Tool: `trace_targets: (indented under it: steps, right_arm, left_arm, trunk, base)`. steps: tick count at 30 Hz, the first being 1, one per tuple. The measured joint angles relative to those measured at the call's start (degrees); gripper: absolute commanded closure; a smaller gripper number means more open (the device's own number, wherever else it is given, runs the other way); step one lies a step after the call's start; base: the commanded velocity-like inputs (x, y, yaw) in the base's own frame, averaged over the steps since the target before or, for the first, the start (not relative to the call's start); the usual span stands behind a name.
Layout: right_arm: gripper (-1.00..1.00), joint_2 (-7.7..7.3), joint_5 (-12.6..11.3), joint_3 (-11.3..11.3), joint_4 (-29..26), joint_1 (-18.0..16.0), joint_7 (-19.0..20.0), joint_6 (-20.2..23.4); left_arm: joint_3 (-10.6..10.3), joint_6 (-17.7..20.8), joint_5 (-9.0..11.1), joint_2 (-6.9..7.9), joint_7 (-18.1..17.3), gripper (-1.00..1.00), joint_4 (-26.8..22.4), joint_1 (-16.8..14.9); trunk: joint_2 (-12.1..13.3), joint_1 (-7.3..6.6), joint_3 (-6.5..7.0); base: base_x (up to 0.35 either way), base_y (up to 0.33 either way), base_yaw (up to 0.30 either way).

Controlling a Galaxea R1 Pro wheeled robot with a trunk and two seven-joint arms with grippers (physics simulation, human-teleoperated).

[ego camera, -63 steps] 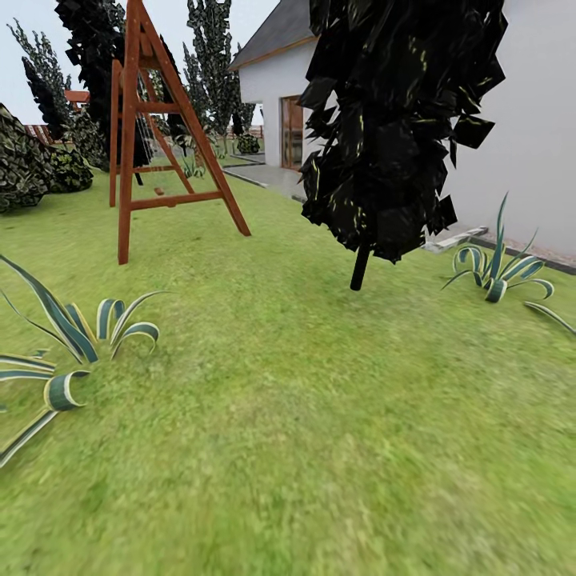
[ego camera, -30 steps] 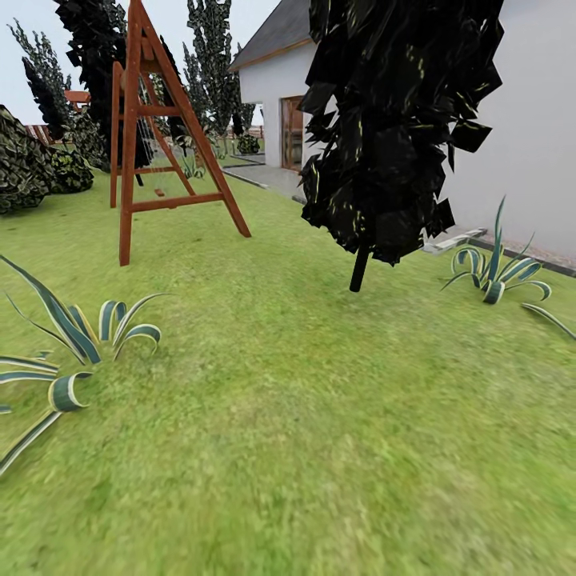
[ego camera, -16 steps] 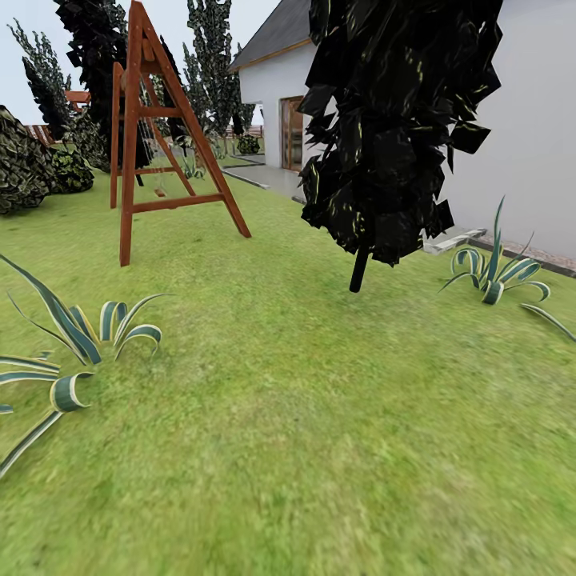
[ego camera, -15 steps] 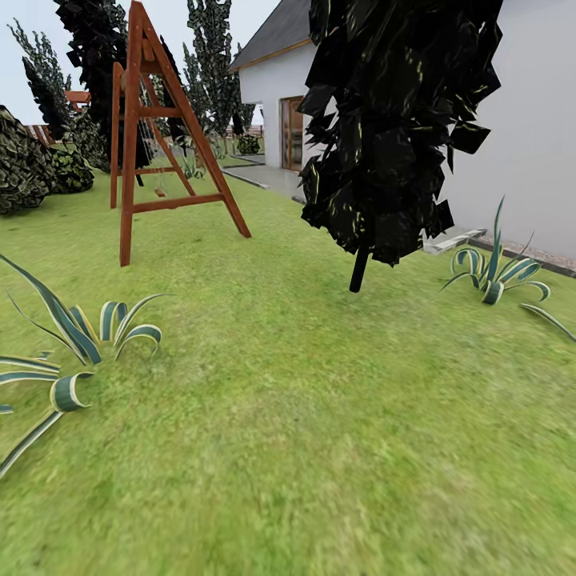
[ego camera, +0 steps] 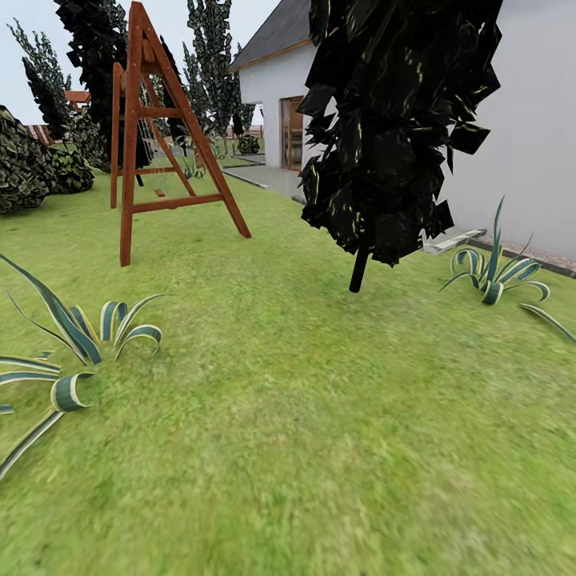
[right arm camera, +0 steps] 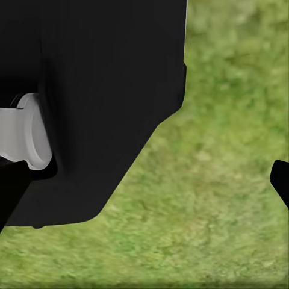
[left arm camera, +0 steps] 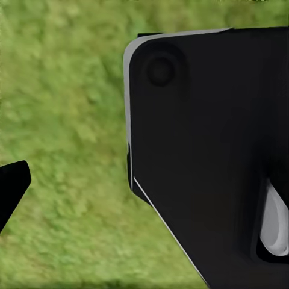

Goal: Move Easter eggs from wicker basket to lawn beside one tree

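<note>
A: Head view. We take the dark cone-shaped tree (ego camera: pixel 392 128) as our landmark. It stands on a thin stem on the lawn (ego camera: pixel 304 416), which spreads from the tree toward the camera as open green grass.

B: Beyond the tree and to its left we see the red-brown wooden A-frame (ego camera: pixel 152 136), upright on the grass. Directly behind the tree rises the white house (ego camera: pixel 520 120), with a brown door (ego camera: pixel 291 132) showing just left of the tree's crown.

A: To the right of the tree, near the house wall, we mark a striped spiky plant (ego camera: pixel 494 276). A second striped plant (ego camera: pixel 72 352) lies well to the tree's left and nearer the camera. Dark bushes (ego camera: pixel 32 164) sit far left of the tree, past the A-frame.

B: Where are the eggs and the basket?

A: We cannot place them from these views. Of the task's things, we see the lawn here.

B: Left wrist view. A large black housing (left arm camera: pixel 211 156) hangs over grass (left arm camera: pixel 66 138); a dark tip (left arm camera: pixel 12 186) sits apart from it. We cannot tell how far the left pincer is open, or whether it holds anything.

A: Right wrist view. A similar black housing (right arm camera: pixel 96 102) with a pale grey cylinder (right arm camera: pixel 24 139) hangs over grass (right arm camera: pixel 223 174). We cannot tell the right pincer's opening either.
</note>
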Motion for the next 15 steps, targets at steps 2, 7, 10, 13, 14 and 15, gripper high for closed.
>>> trace_targets:
  steps: [2,7,10,13,14,15]
  right_arm:
    - [-1.0,0.0,0.0,0.0,0.0,0.0,0.0,0.0]
    - [-1.0,0.0,0.0,0.0,0.0,0.0,0.0,0.0]
    - [-1.0,0.0,0.0,0.0,-0.1,0.0,0.0,0.0]
    - [-1.0,-0.03,0.0,0.0,-0.4,0.0,0.0,0.0]
    - [-1.0,-0.03,0.0,0.0,-0.5,0.0,0.0,0.0]
    - [-1.0,-0.02,-0.1,0.0,-0.5,0.0,0.0,0.0]
  left_arm:
    - [0.0,0.1,0.0,0.0,0.0,-1.0,-0.1,0.0]
    - [0.1,0.3,0.0,-0.07,-0.1,-1.0,-0.1,-0.1]
    - [0.0,0.4,0.0,-0.09,-0.2,-1.0,-0.2,-0.3]
    - [0.0,0.3,0.0,-0.1,-0.3,-1.0,-0.2,-0.6]
    - [0.0,0.3,0.0,-0.1,-0.3,-1.0,-0.2,-0.8]
    - [0.0,0.3,0.0,-0.1,-0.3,-1.0,-0.2,-0.9]
  trunk:
    - [0.0,0.0,0.0]
    - [0.0,0.0,0.0]
    - [0.0,0.0,0.0]
    - [0.0,0.0,0.0]
    - [0.0,0.0,0.0]
    - [0.0,0.0,0.0]
  base:
    - [0.0,0.0,0.0]
    - [0.0,0.0,0.0]
    - [0.0,0.0,0.0]
    - [0.0,0.0,0.0]
    - [0.0,0.0,0.0]
    - [0.0,0.0,0.0]
